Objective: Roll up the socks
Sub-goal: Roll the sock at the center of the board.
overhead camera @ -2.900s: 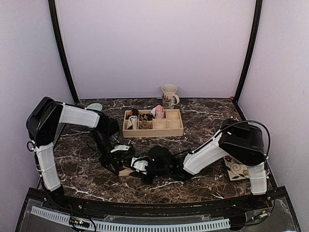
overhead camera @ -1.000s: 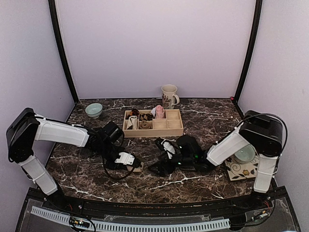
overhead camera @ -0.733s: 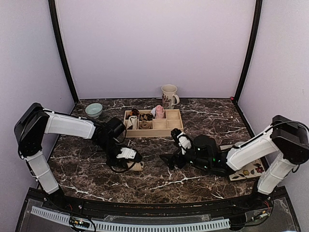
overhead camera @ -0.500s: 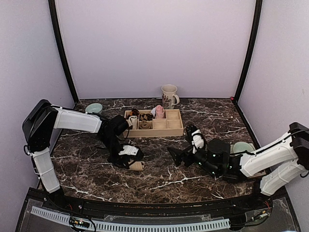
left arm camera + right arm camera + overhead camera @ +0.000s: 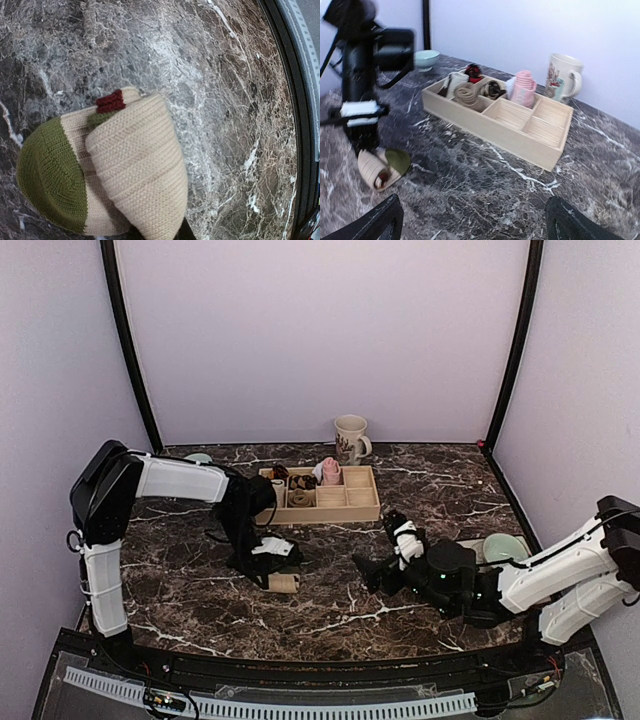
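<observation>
The left end effector [image 5: 268,572] is pinching the rolled tan sock [image 5: 284,583] on the tabletop [image 5: 330,615]. The right end effector [image 5: 380,552] is hovering, spread wide.

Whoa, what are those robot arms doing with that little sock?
They're rolling socks. The left gripper is shut, seemingly pinching a rolled-up tan knit sock with a green toe and dark-red cuff, which lies on the dark marble table. The right gripper is wide open, holding nothing, off to the side of the sock. Behind them, a wooden divided tray holds other rolled bundles, including a pink one.
</observation>
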